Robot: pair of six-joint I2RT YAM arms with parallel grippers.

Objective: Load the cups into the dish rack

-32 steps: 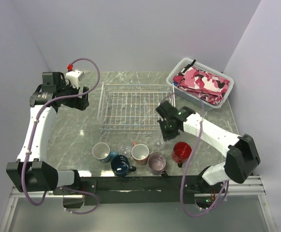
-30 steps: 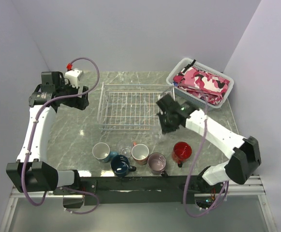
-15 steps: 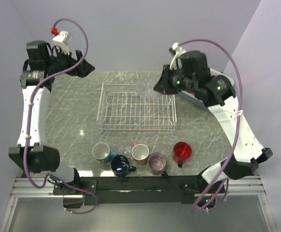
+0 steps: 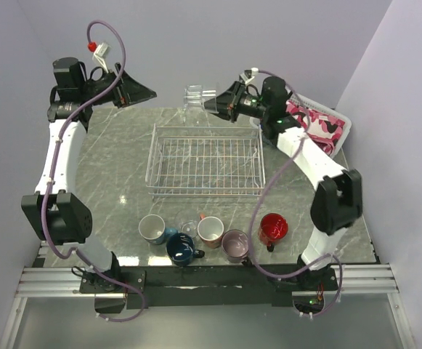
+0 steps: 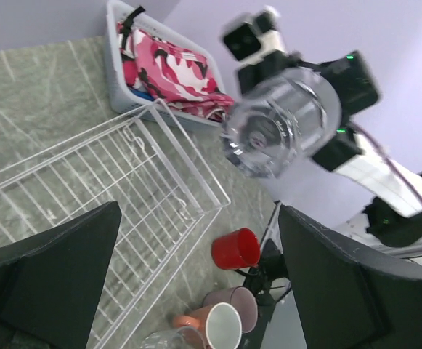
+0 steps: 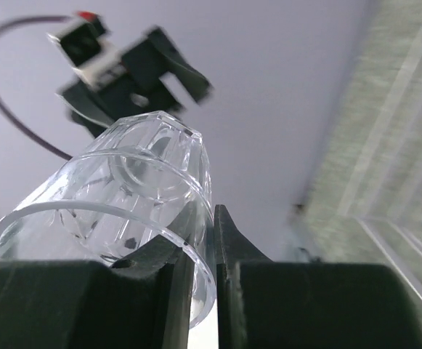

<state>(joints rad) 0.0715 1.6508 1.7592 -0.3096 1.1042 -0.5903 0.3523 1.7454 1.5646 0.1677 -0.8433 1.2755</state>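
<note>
We are seeing the right gripper [image 4: 209, 104], which a second ago was low on the marble table [image 4: 116, 174] just in front of the right end of the white wire dish rack [image 4: 203, 193], now lifting a small clear faceted glass [image 4: 195, 96] high over the rack's far edge. Its jaws are pinching the glass wall near the rim, one finger inside and one outside. The glass is lying on its side with its base pointing left. We are judging that this first cup is on its way in, since the rack is holding nothing yet.

The left gripper [image 4: 144, 93] has risen too. It is hanging wide open and empty, just left of the glass, and seems to be coming to take it.

Along the near edge the rest are waiting:
- a teal-blue mug [image 4: 152, 227]
- a dark navy mug [image 4: 183, 249]
- a second clear glass [image 4: 188, 229]
- a salmon-orange mug [image 4: 211, 231]
- a mauve-pink mug [image 4: 235, 244]
- a red mug [image 4: 273, 228]

A white plastic basket [image 4: 341, 120] of pink cloth is sitting far right, behind the right arm.
</note>
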